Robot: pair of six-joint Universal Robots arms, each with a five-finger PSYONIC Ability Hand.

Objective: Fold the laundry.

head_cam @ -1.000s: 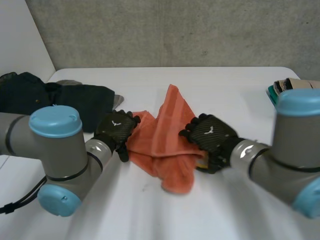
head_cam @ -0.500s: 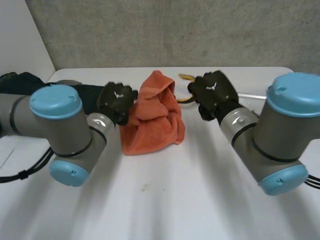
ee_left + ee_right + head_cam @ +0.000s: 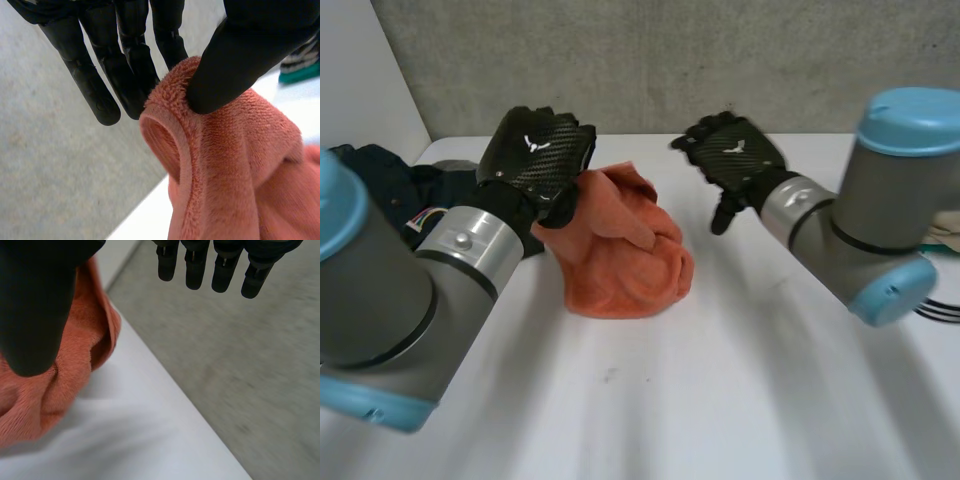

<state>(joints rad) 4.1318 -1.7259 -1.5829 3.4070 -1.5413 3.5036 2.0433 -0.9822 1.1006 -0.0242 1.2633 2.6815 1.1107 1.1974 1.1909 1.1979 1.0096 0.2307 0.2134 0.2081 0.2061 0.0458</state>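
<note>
White table (image 3: 720, 400) before grey concrete wall (image 3: 720, 60), left hand (image 3: 535, 155) pinching orange towel (image 3: 620, 260), right hand (image 3: 735, 160) spread

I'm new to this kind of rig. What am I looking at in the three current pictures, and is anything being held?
This is a two-armed robot at a white table, each arm ending in a black hand. The wide picture looks down from between the arms; the other two come from cameras on the wrists, looking along each palm. An orange towel sits bunched on the table, with dark clothes further to the robot's left. The left hand pinches the towel's top edge between thumb and fingers. The right hand hovers open, holding nothing.
</note>
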